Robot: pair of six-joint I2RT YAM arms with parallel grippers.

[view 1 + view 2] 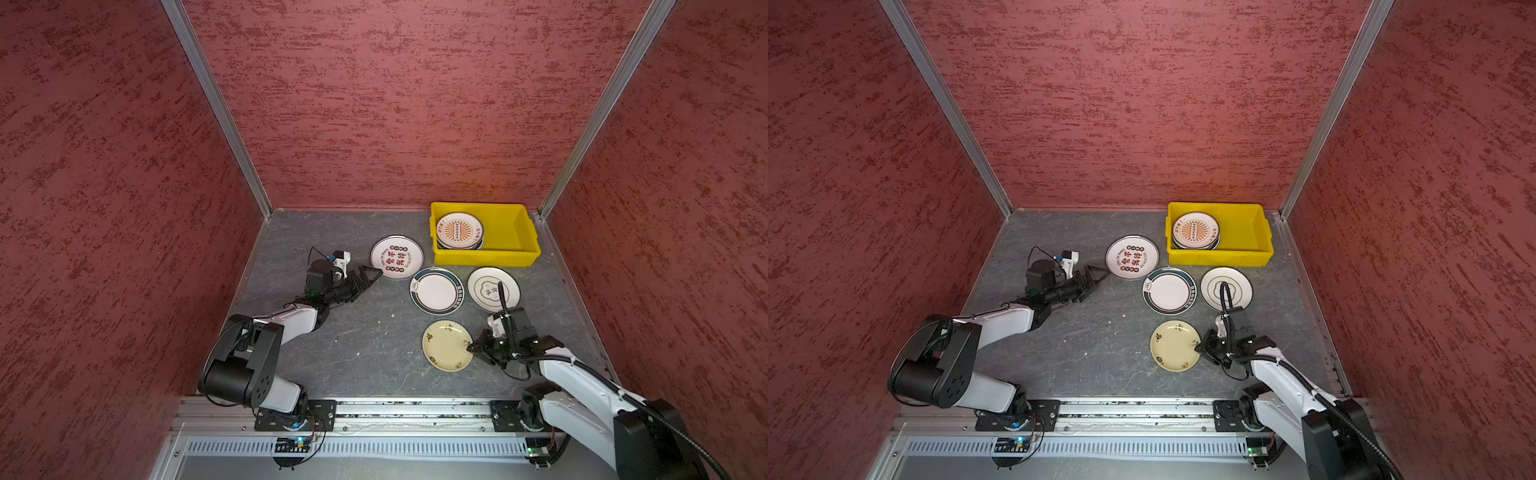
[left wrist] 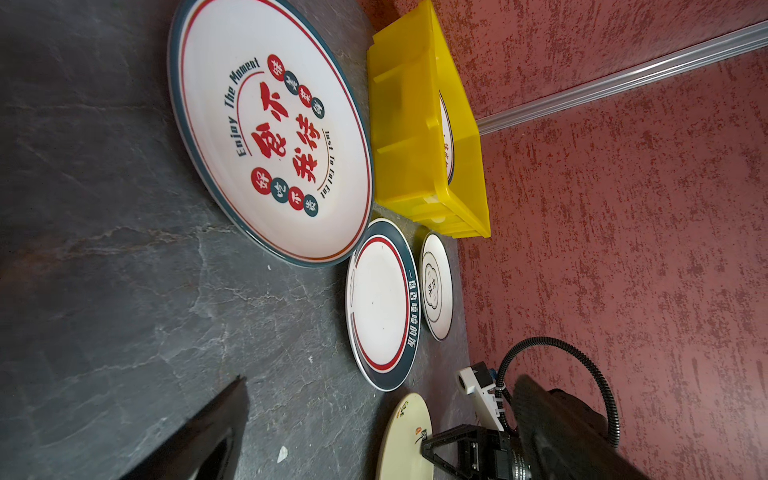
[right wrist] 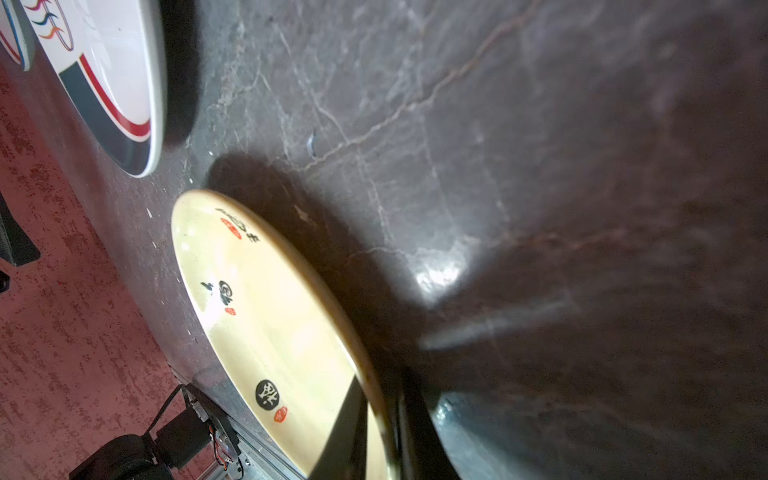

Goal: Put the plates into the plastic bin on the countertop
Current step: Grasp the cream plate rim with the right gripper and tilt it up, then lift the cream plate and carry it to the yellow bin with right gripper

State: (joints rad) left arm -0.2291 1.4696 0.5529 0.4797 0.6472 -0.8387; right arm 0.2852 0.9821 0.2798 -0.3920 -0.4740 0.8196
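Stack [image 1: 460,248] under sunburst plate [image 1: 459,230] mostly hidden, cream plate [image 3: 270,332] cut off in right wrist view

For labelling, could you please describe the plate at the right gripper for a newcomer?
From the yellow bin at the back right, come toward the robot. The cream plate is the nearest, its rim in the right gripper. It alone is yellowish, not white.

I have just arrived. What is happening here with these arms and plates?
The robot is filling the yellow bin, where a stack of plates already sits. The right hand pinches the rim of the cream plate at the front of the counter. The left hand is open and empty, beside the plate with red characters. A green-rimmed plate and a white plate also wait outside the bin.
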